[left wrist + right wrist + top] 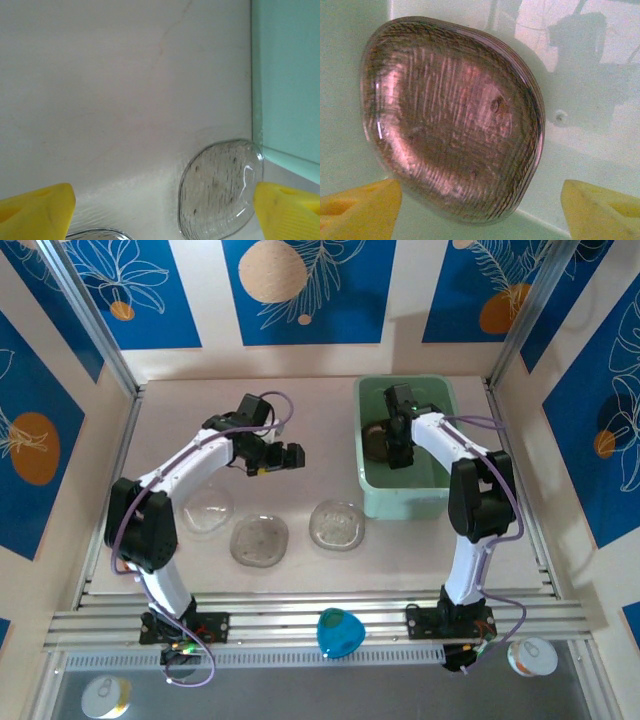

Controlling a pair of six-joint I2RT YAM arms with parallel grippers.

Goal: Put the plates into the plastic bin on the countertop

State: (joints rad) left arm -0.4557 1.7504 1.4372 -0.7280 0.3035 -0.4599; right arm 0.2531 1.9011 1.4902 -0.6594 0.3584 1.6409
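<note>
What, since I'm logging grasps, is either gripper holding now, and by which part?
Nothing is held: the left gripper is open above the countertop, the right gripper open over the brownish plates in the plastic bin.

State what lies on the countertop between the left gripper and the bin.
Nothing. In the top view the countertop between the left gripper and the bin is bare; the nearest plate lies off that line.

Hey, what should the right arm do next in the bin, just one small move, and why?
Probably lift the right gripper straight up out of the plastic bin. Its fingers stand wide apart, and the brownish plate lies in the bin, seemingly free of them. A clear plate beside the bin waits on the countertop.
</note>
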